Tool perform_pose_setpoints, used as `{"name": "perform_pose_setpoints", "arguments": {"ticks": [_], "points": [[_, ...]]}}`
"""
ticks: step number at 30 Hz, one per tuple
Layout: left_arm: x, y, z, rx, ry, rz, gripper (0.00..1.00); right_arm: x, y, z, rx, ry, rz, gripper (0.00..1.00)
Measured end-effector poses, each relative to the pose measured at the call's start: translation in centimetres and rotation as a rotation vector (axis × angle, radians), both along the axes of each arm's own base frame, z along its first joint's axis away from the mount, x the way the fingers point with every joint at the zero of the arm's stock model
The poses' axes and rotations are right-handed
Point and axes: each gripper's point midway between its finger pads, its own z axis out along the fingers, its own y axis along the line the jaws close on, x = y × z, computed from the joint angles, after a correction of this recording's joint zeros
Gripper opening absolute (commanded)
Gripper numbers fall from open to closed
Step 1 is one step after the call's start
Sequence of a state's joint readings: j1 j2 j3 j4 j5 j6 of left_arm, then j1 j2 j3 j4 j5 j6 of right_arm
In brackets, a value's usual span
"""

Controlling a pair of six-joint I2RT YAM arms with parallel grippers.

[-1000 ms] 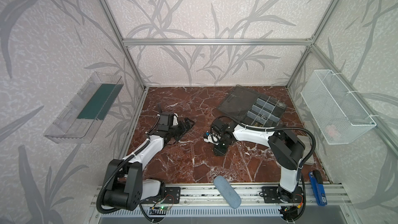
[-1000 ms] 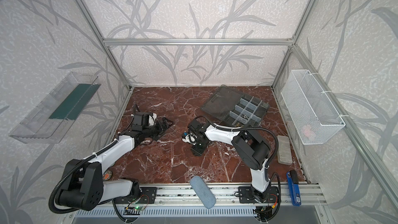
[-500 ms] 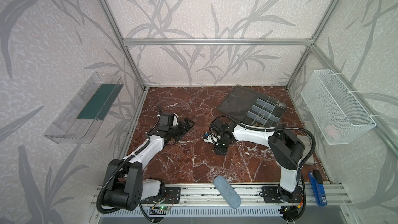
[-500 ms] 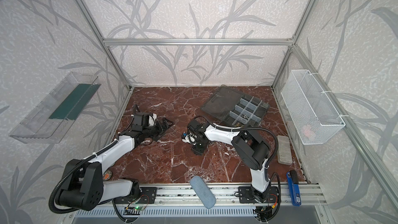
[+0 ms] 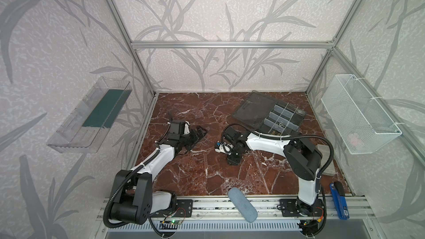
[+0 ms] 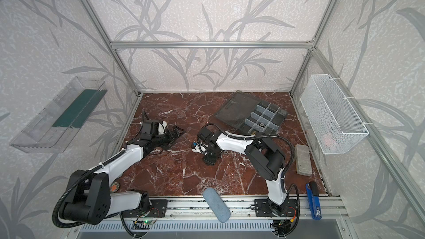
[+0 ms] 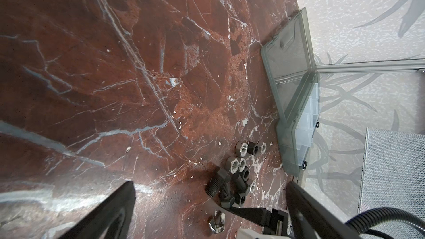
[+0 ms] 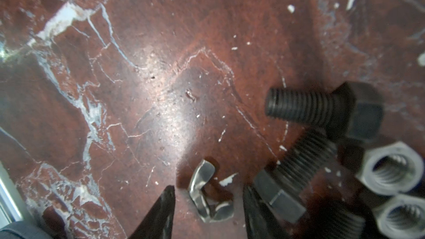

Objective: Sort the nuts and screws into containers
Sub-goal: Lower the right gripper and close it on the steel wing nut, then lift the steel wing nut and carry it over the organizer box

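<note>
**A:** right gripper (image 8: 208, 188) status?

**B:** jaws apart, straddling the small shiny silver wing nut (image 8: 215, 211) on the red-brown marble tabletop (image 8: 161, 88). Gap on both sides, nothing held

**A:** orientation?

**B:** the nut's long axis runs roughly along the fingers, so closing would pinch its short side. Looks lined up to me: close, then lift

**A:** anything in the way?

**B:** the hex head of the nearer black threaded bolt (image 8: 296, 171) sits just outside the pile-side finger; can't tell if it's touching. A second black bolt (image 8: 322, 109) lies just beyond, with the dull silver hex nuts (image 8: 391, 168) past that. Closing takes that finger away from the bolt, so I'd say the risk is in the lift, or the nut skating on the marble

**A:** left gripper (image 5: 198, 133)?

**B:** fingers spread wide, empty, raised over the table. In a top view it's at about 10 o'clock from the right one. The right arm is clearly nearer the nut

**A:** drop target?

**B:** flat dark grey plastic organizer box (image 5: 279, 109), with its smoky lid (image 5: 250, 106) folded open, at about 1 o'clock from the right gripper and near. A couple of compartments hold small bits, too small to identify

**A:** other clutter?

**B:** pale blue-grey oblong case (image 5: 242, 205) on the front rail at 6 o'clock, white wire mesh basket (image 5: 358, 116) on the wall around 2, clear plastic wall tray (image 5: 92, 113) around 10. All well off the path to the box
</note>
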State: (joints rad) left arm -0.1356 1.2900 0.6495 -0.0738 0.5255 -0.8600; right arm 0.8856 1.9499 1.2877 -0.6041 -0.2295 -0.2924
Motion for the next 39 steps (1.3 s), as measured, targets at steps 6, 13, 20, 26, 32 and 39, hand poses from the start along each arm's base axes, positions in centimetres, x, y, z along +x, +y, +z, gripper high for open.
{"name": "perform_pose_setpoints", "arguments": {"ticks": [6, 13, 20, 26, 32, 39], "points": [[0.0, 0.0, 0.0, 0.0, 0.0, 0.0, 1.0, -0.1, 0.1, -0.1, -0.001, 0.001, 0.005, 0.31], [-0.1, 0.0, -0.1, 0.0, 0.001, 0.0, 0.99, -0.1, 0.1, -0.1, -0.005, 0.001, 0.005, 0.28], [0.0, 0.0, -0.1, 0.0, 0.0, 0.001, 0.99, -0.2, 0.0, -0.2, -0.011, 0.006, 0.0, 0.14], [0.0, 0.0, -0.1, 0.0, 0.0, 0.001, 0.99, -0.2, 0.1, 0.4, 0.005, 0.0, -0.011, 0.0], [-0.1, 0.1, 0.1, -0.001, -0.007, 0.002, 0.99, -0.3, -0.6, 0.5, 0.009, 0.01, -0.032, 0.0], [-0.3, 0.3, -0.1, 0.0, -0.004, 0.007, 0.99, 1.8, -1.7, 2.9, 0.062, -0.016, -0.105, 0.0]]}}
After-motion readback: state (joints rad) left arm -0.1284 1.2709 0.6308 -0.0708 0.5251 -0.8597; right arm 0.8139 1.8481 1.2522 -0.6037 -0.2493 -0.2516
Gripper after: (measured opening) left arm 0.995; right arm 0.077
